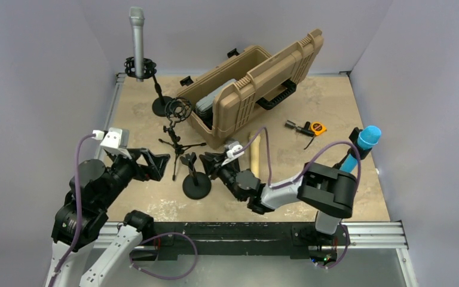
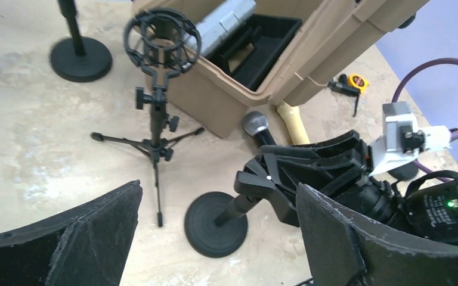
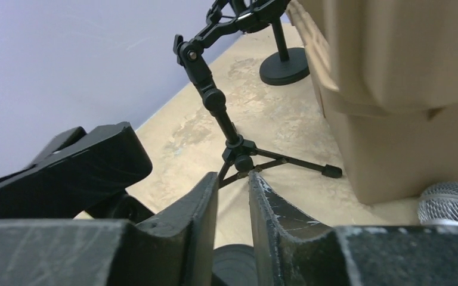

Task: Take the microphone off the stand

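Two hazards stand out. The right gripper (image 3: 234, 177), pinched to a narrow slit with nothing seen between its jaws, has its tips at the top of the round-base stand (image 2: 214, 224) and could tip it with a sideways nudge. The left gripper (image 2: 218, 186), spread wide and empty, could clip the tripod stand (image 2: 157, 128) just ahead of it. The microphone (image 2: 255, 125) sits just beyond the right gripper at the foot of the tan case (image 2: 214, 107), seemingly out of the stand, and may roll if brushed. That open case holds a grey ribbed block (image 2: 226, 18) and a black tray (image 2: 268, 47).
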Available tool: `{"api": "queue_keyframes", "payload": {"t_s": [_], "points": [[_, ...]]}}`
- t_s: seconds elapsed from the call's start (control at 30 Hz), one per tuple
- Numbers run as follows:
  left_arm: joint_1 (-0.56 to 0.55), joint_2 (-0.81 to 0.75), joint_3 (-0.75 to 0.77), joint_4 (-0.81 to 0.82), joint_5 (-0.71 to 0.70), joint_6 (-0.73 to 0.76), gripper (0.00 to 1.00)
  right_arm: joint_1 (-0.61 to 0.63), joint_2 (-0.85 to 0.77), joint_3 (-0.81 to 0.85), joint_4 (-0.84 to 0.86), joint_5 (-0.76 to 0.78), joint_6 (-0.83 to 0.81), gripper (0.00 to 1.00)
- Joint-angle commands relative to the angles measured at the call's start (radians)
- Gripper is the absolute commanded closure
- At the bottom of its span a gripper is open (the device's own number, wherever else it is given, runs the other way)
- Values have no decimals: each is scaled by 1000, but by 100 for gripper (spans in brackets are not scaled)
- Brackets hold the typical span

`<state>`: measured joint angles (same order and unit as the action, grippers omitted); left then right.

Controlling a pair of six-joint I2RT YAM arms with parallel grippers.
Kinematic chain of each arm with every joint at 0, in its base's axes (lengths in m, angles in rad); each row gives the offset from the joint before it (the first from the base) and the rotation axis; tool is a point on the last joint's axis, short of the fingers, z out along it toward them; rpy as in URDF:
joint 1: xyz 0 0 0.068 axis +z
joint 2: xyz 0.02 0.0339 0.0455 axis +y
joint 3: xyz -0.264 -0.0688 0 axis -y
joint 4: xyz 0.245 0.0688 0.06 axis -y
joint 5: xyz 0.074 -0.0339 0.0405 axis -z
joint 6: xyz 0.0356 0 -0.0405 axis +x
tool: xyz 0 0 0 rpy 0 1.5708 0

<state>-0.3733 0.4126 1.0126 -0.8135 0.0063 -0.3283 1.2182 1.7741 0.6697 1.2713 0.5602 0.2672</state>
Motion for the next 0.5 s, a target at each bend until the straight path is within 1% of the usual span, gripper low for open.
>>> {"api": "queue_keyframes", "payload": {"t_s": [0.0,0.1,0.2,0.3,0.37,0.4,0.47], "points": [[4,125,26,-6,138,-93,0,3,-134,-97,-29,36,129,73],[4,230,80,-56,279,-145,0,3,-211,-188,-11,43,175,71],[4,270,100,-75,385,-188,6,1,-265,-260,61,54,183,68],[1,292,89,-107,435,-233,12,1,-269,-286,123,57,167,67],[-11,307,73,-146,425,-267,16,2,-257,-289,148,53,163,67],[-28,308,67,-171,382,-280,16,1,-252,-291,158,48,163,67],[-106,303,69,-221,249,-303,16,1,-250,-295,182,41,159,67]]}}
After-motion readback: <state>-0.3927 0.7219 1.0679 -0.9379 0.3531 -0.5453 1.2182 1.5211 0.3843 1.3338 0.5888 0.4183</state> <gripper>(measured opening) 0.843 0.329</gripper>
